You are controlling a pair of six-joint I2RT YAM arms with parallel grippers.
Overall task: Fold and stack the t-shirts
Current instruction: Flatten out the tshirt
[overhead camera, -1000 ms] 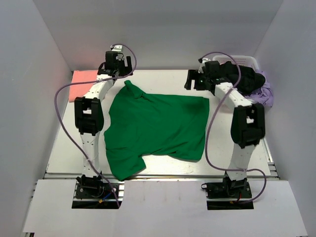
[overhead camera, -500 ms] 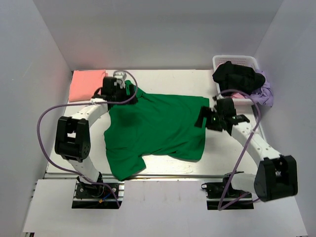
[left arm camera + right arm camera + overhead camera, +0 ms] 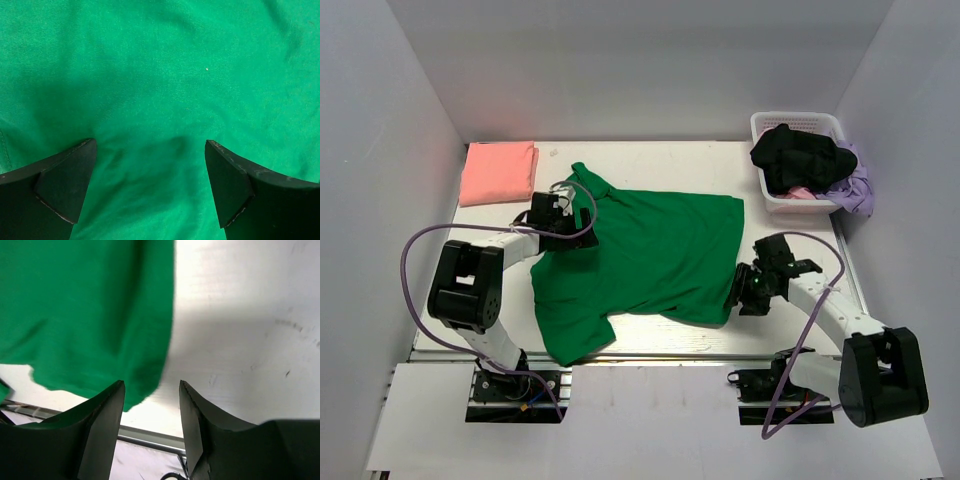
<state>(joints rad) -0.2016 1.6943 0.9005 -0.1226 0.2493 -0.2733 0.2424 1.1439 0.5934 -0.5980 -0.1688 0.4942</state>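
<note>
The bright green t-shirt point(image 3: 650, 250) lies spread flat across the table, collar at the far left. The salmon-pink t-shirt point(image 3: 498, 172) lies folded at the far left corner. My left gripper point(image 3: 568, 222) is open, low over the green shirt's left shoulder area; in the left wrist view the green cloth point(image 3: 160, 90) fills the frame between the open fingers point(image 3: 65, 180). My right gripper point(image 3: 740, 292) is open and empty at the shirt's near right edge; the right wrist view shows the cloth's hem corner point(image 3: 90, 325) just ahead of the jaws.
A white basket point(image 3: 770, 195) at the far right holds black, pink and lilac clothes point(image 3: 805, 155). White walls close in the left, right and back. The table's metal front rail point(image 3: 650, 352) runs along the near edge.
Both arms have swung down from the back of the table. The left gripper came down onto the shirt's left shoulder; the right gripper moved to the shirt's near right edge.
</note>
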